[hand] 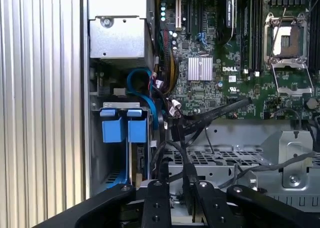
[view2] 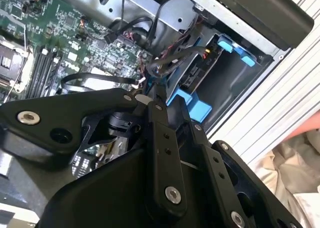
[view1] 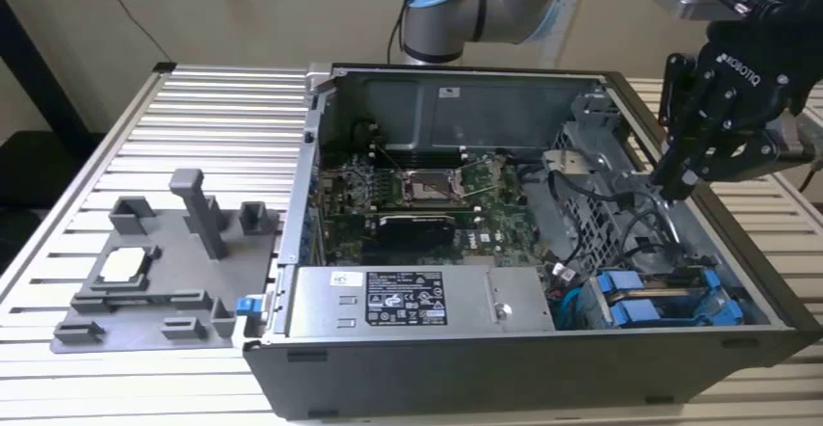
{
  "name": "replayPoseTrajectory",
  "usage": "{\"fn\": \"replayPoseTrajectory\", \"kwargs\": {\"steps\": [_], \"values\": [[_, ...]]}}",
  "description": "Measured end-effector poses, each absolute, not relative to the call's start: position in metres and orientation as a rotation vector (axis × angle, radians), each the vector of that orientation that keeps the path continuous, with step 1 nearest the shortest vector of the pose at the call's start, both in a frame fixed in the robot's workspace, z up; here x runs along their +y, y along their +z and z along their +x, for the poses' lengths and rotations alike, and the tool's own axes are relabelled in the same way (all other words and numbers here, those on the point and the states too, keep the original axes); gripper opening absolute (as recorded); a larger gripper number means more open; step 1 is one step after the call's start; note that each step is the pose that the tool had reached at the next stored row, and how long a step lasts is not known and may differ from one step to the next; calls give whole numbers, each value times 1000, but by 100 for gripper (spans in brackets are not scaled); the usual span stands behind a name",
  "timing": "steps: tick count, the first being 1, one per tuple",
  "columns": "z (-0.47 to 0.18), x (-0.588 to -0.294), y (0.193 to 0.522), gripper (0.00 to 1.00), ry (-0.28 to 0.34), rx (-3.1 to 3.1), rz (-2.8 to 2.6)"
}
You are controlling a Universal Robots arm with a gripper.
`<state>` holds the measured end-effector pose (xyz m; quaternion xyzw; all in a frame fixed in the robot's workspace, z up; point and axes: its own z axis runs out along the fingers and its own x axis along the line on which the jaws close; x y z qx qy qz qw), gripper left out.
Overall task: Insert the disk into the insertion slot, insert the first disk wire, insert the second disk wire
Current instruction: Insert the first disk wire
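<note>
Disk [hand: 137, 130], blue-handled, seated in case [view1: 515, 368] corner beside twin drive [hand: 113, 128], black cables [hand: 215, 112] crowding, gripper [view1: 673, 187] clamped on one wire [hand: 181, 148].

Pale ribbed aluminium table [view1: 193, 118], dark grey open computer case [view1: 515, 373] lying on its side on it, flat grey plastic fixture plate [view1: 129, 328] with upright posts just beside the case at the exterior view's left
</note>
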<state>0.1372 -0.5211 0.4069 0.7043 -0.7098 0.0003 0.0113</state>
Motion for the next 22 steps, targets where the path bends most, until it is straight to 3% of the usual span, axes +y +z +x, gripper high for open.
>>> {"fn": "replayPoseTrajectory", "kwargs": {"steps": [22], "values": [[105, -510, 399, 26, 66, -2227, 2213]]}}
